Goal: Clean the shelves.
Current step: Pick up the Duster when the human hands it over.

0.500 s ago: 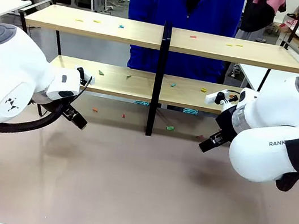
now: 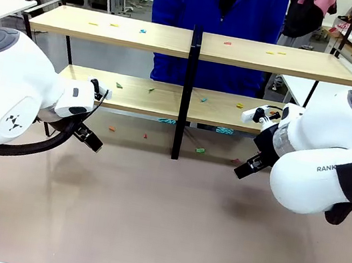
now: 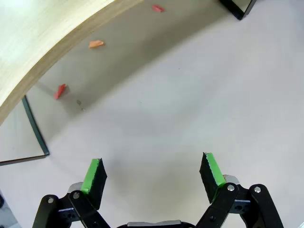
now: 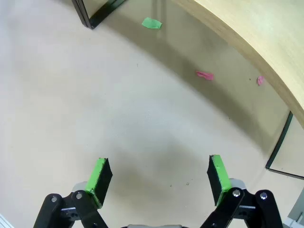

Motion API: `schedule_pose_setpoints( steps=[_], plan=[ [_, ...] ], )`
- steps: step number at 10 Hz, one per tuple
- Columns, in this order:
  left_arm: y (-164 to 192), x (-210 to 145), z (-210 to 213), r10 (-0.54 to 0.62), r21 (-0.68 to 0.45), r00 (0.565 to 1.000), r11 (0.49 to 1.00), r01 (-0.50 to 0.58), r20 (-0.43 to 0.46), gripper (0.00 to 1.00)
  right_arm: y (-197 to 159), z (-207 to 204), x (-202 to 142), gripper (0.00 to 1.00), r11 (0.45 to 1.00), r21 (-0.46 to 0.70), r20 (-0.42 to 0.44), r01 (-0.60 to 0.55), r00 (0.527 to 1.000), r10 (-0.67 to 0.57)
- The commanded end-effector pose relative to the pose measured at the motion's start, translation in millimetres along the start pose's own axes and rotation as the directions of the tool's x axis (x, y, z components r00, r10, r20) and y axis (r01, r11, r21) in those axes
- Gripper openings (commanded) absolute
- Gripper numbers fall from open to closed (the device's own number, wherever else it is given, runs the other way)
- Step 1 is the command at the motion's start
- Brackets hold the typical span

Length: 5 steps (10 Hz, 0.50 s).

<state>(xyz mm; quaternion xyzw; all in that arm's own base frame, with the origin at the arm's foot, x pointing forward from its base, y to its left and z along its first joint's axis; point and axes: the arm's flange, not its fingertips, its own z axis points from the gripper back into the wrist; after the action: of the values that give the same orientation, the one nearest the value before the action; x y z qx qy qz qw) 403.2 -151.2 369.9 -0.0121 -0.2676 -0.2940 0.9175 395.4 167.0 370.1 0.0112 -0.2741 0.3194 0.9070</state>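
While the shelves stand across the far half of the beige tabletop, with a person in a blue coat just behind them, both arms hang low in front of the lower board. The left gripper has its green pads spread wide with nothing between them, above bare tabletop in front of the rack's left half. The right gripper is likewise spread and empty, in front of the right half. Small coloured scraps lie scattered on both boards and on the tabletop beneath: an orange scrap and a red scrap near the left gripper, a green scrap and a pink scrap near the right.
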Motion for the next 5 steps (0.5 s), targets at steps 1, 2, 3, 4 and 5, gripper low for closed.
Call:
schedule_pose_setpoints(
  steps=[1, 2, 3, 4, 5],
  plan=[
    [0.0, 0.1, 0.1, -0.001, 0.0, 1.0, 1.0, 0.001, 0.0, 1.0, -0.1, 0.0, 0.0, 1.0, 1.0, 0.0, 0.0, 0.0, 1.0, 0.0],
    [0.0, 0.1, 0.1, -0.001, 0.0, 1.0, 1.0, 0.001, 0.0, 1.0, -0.1, 0.0, 0.0, 1.0, 1.0, 0.0, 0.0, 0.0, 1.0, 0.0],
    [0.0, 0.1, 0.1, -0.001, 0.0, 1.0, 1.0, 0.001, 0.0, 1.0, -0.1, 0.0, 0.0, 1.0, 1.0, 0.0, 0.0, 0.0, 1.0, 0.0],
    [0.0, 0.1, 0.1, -0.001, 0.0, 1.0, 1.0, 0.001, 0.0, 1.0, -0.1, 0.0, 0.0, 1.0, 1.0, 0.0, 0.0, 0.0, 1.0, 0.0],
    [0.0, 0.1, 0.1, -0.001, 0.0, 1.0, 1.0, 0.001, 0.0, 1.0, -0.1, 0.0, 0.0, 1.0, 1.0, 0.0, 0.0, 0.0, 1.0, 0.0]
  ],
)
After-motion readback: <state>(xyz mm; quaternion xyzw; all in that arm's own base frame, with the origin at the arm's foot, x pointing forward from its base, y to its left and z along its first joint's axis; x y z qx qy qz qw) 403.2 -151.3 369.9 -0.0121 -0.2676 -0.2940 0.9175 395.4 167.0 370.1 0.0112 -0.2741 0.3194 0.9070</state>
